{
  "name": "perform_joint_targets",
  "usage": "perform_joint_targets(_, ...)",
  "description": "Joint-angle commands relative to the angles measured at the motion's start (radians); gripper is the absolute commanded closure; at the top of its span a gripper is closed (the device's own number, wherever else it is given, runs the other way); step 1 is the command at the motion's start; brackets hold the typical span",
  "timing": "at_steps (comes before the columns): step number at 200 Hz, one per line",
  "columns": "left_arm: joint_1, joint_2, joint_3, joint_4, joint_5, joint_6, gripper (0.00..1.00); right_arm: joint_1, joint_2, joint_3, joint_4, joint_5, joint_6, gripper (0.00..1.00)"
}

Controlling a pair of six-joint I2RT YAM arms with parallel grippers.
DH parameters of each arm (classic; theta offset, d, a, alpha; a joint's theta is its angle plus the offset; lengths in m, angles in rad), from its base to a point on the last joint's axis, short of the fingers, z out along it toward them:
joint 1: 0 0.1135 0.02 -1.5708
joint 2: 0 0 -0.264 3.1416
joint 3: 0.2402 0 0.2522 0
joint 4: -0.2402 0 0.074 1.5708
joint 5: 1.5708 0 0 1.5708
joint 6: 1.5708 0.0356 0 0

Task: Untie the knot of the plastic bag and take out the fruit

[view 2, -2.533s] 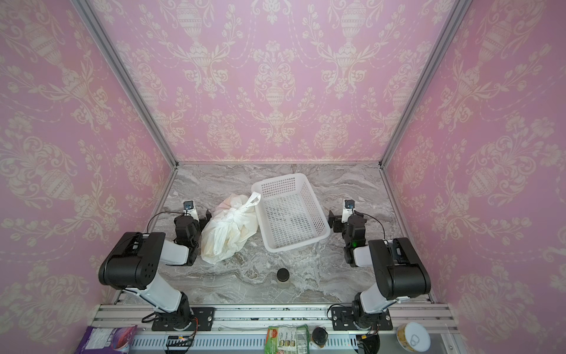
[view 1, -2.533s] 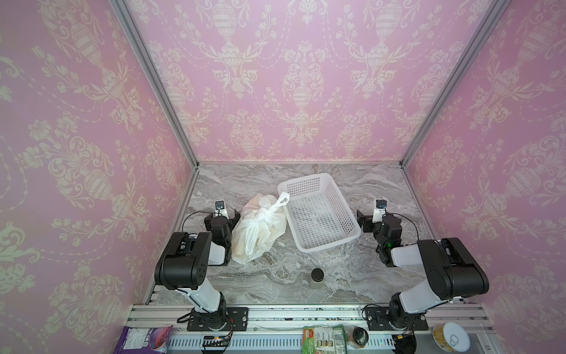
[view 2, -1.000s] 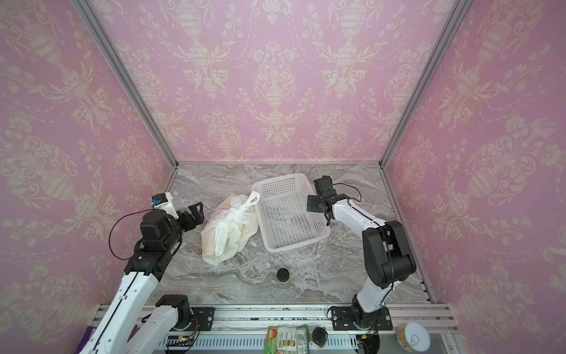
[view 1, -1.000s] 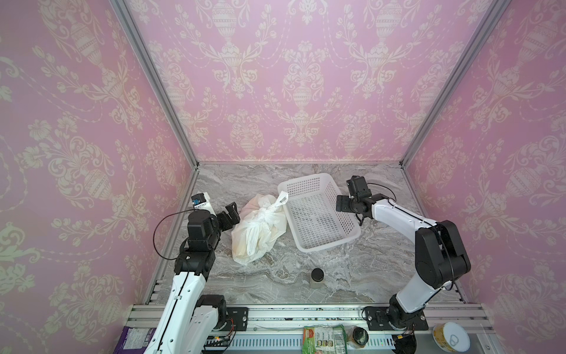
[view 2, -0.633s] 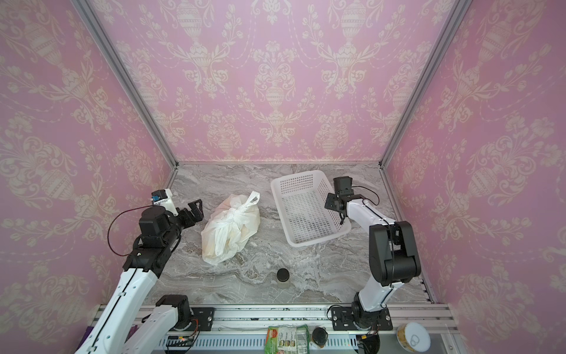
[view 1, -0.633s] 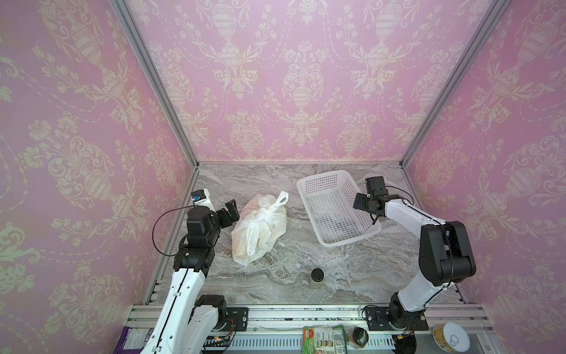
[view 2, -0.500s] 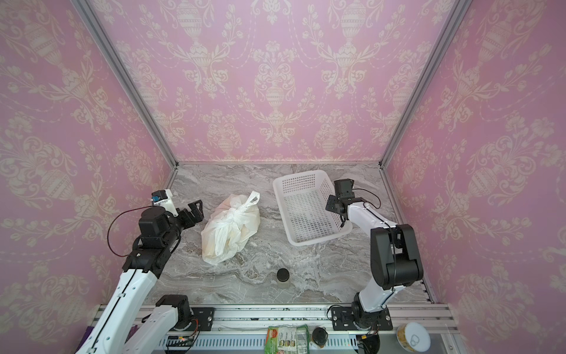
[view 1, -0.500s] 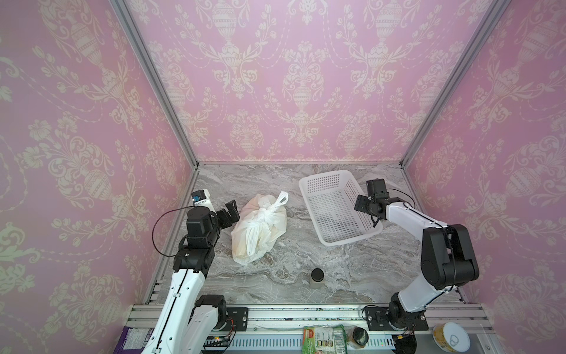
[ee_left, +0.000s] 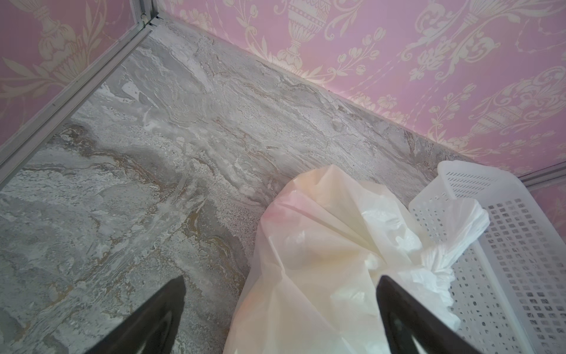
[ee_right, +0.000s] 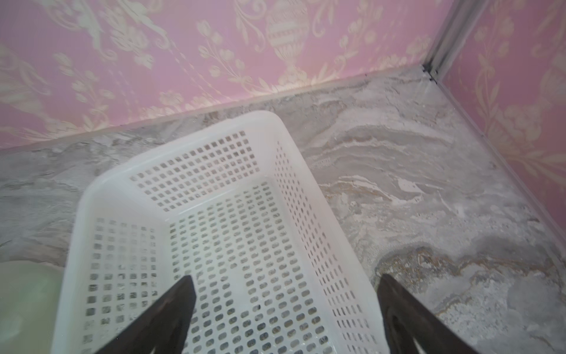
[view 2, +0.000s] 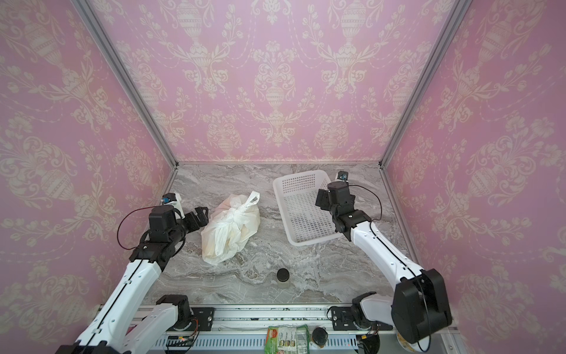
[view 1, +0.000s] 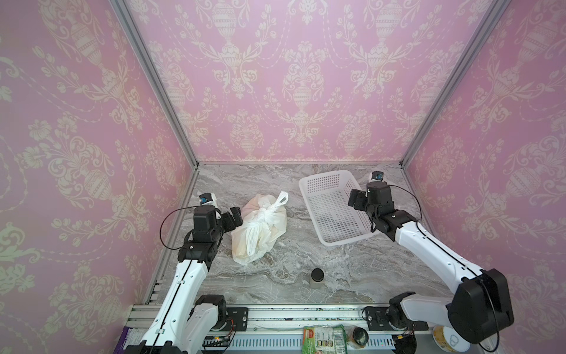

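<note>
The white basket (view 1: 327, 183) (view 2: 301, 180) has slid toward 3 o'clock and now sits well apart from the plastic bag (view 1: 260, 236) (view 2: 228, 236), which has stayed put. The left end effector (view 1: 235, 215) (view 2: 200, 215) hovers just at the bag's 9 o'clock side, released, its jaws spread wide (ee_left: 280, 282). The bag lies left of centre on the marble surface (view 1: 275, 184), the knot (view 1: 266, 212) (view 2: 234, 212) still tied on top, one loop end pointing to 1 o'clock. The fruit is inside; only faint pink and peach tints show through the film. A dark-lidded jar (view 1: 317, 277) (view 2: 283, 277) stands at the bag's 5 o'clock. The right end effector (view 1: 355, 199) (view 2: 321, 198) hangs over the basket's 3 o'clock wall, released, one finger on either side of the wall (ee_right: 284, 280).
</note>
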Motion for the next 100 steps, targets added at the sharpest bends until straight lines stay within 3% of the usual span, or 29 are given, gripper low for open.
perform_joint_targets(1,0.005,-0.001,-0.024,0.041,0.051,-0.019,0.01,0.126,-0.042,-0.031,0.088,-0.042,-0.134,0.06)
perform_joint_targets(55,0.005,0.058,-0.028,0.105,0.100,-0.037,0.02,0.468,0.088,0.071,0.101,-0.103,-0.393,0.06)
perform_joint_targets(100,0.002,0.061,-0.040,0.149,0.160,-0.058,0.05,0.560,0.348,0.230,0.123,-0.222,-0.369,0.08)
